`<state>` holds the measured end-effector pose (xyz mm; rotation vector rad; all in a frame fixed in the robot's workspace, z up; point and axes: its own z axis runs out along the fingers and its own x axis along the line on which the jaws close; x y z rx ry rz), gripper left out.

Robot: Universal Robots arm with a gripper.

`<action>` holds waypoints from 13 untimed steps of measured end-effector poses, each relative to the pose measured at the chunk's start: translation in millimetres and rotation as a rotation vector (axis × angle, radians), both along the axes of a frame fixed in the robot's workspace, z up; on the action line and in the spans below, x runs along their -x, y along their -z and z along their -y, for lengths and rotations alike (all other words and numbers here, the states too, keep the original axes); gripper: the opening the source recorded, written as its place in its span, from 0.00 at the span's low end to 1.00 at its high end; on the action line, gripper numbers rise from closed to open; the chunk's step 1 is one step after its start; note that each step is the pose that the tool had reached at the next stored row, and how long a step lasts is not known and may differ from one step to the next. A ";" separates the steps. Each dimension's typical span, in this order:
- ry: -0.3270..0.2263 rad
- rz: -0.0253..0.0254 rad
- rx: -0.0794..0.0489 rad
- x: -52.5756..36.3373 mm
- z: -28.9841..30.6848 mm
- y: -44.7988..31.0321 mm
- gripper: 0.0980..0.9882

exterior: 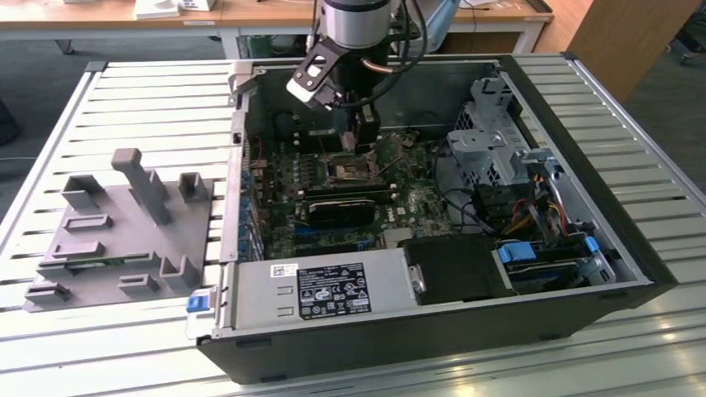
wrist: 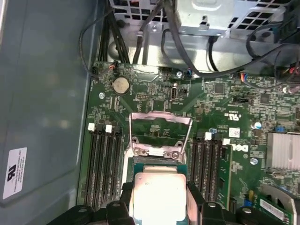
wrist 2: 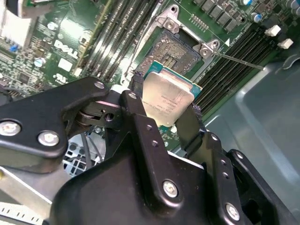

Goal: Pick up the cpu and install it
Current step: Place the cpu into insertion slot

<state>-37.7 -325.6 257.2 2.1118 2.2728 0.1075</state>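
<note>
The cpu [wrist 2: 167, 97], a flat square chip with a silver-grey top and green rim, sits between the two black fingers [wrist 2: 135, 108] of my gripper [wrist 2: 163, 113], which is shut on it. In the first wrist view the cpu [wrist: 159, 193] hangs just short of the open socket [wrist: 159, 140], whose metal load frame is lifted. The socket [wrist 2: 177, 50] lies bare on the green motherboard, flanked by memory slots. In the exterior view my gripper [exterior: 364, 139] reaches down into the open computer case, right above the socket [exterior: 350, 170].
A grey plastic fixture tray [exterior: 121, 231] lies on the slatted table at the exterior view's left. Inside the case [exterior: 617, 248] are a black block [exterior: 347, 207] below the socket, a power supply [exterior: 320, 289], a drive cage [exterior: 497, 132] and cable bundles [wrist: 187, 42].
</note>
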 end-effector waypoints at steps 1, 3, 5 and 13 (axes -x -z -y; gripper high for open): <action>0.000 0.0001 0.000 0.3 -0.9 1.9 0.49; 0.000 -0.0001 0.000 1.3 -1.4 5.5 0.49; 0.000 -0.0006 0.000 2.1 -2.0 9.1 0.49; 0.008 -0.0011 0.002 4.1 -5.0 21.4 0.49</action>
